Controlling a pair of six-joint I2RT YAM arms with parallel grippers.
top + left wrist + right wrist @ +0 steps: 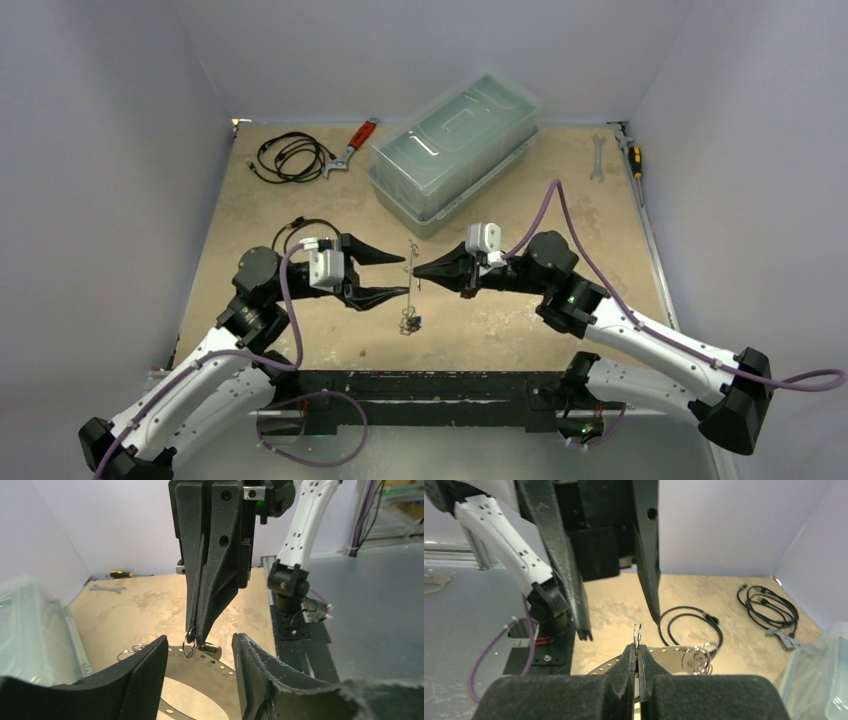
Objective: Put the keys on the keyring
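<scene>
1. Trouble on the left: the left gripper (405,276) stands wide and holds nothing. The thin silver perforated oval keyring (205,661) between its fingers could swing or sag.
2. Trouble on the right: the right gripper (637,655) is pinched tight on a small silver wire ring (638,632), a slim hold that could slip.
3. The keyring is in the air above the tabletop toward the near edge, between both grippers, with tiny silver keys (408,322) bunched at its near end.

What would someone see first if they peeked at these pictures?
Two black robot hands meet nose to nose in the middle. The right hand is pinched shut on a small metal ring, while the left hand gapes open facing it. Behind them, at the far side, sits a big clear plastic box.
</scene>
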